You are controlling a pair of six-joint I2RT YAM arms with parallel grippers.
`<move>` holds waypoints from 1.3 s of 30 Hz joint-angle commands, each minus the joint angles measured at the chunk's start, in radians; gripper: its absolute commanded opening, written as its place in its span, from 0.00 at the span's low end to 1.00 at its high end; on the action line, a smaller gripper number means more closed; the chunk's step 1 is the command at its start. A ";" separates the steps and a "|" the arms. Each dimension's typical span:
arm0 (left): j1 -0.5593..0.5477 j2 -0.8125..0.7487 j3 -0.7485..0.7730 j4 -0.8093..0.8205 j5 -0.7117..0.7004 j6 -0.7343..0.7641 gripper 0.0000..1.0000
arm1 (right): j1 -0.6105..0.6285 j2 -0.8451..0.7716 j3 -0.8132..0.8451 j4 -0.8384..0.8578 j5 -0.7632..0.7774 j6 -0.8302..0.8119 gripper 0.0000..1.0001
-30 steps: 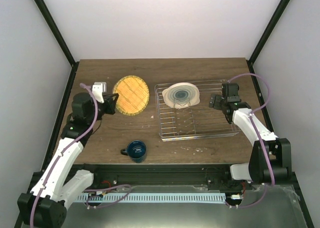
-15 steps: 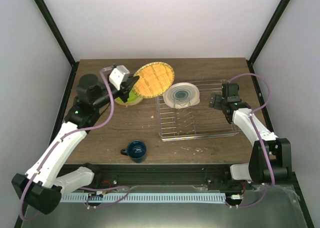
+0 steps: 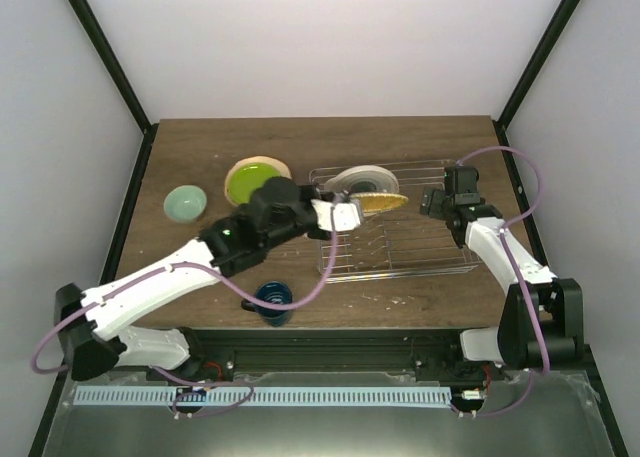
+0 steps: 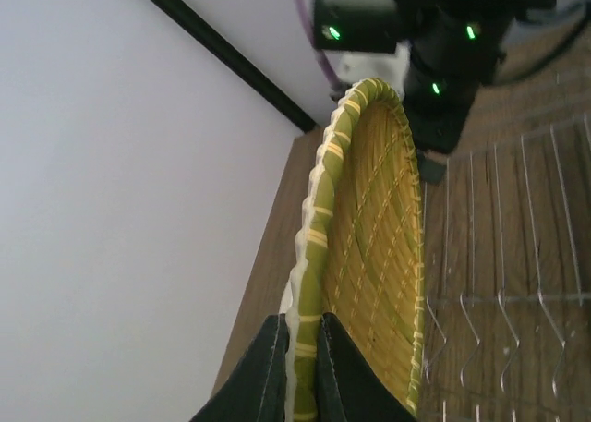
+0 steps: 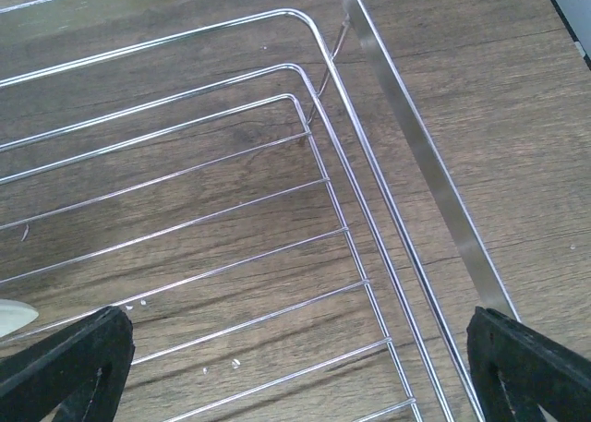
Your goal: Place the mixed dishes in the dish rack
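Rack (image 3: 440,247): silver wire, on the right half of the table (image 3: 200,147), long side running left to right
Cream plate (image 3: 352,181), teal rings: stands on edge among the tines at the rack's far left end
Yellow plate (image 3: 382,202): held over the rack just in front of the cream plate, tilted, clear of the table; the left wrist view shows its criss-cross face turned toward the rack wires
Left gripper (image 3: 358,211): fingers (image 4: 259,376) pinched narrow on the yellow plate's rim
Right gripper (image 3: 430,203): over the rack's right end, fingers (image 5: 65,362) spread wide, holding nothing
Green plate (image 3: 254,182): flat on the table, left of the rack
Mint bowl (image 3: 186,202): further left, apart from the green plate
Blue mug (image 3: 272,299): upright near the front edge, handle to the left
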State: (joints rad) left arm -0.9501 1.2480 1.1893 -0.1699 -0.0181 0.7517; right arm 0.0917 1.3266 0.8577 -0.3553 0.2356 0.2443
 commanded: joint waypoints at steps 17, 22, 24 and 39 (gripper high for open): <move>-0.072 0.295 0.080 0.152 -0.319 0.229 0.00 | -0.005 -0.050 0.032 0.014 0.020 -0.001 1.00; -0.061 0.334 0.109 0.133 -0.296 0.186 0.00 | -0.005 -0.051 0.030 0.015 0.019 -0.002 1.00; -0.052 0.344 0.110 0.136 -0.282 0.162 0.00 | -0.004 -0.051 0.029 0.015 0.018 -0.003 1.00; -0.050 0.426 0.095 0.156 -0.260 0.100 0.00 | -0.005 -0.050 0.019 0.023 0.008 -0.003 1.00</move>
State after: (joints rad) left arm -0.9989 1.6577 1.2694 -0.0643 -0.3103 0.8917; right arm 0.0917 1.2823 0.8577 -0.3504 0.2390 0.2440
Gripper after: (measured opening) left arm 0.082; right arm 0.999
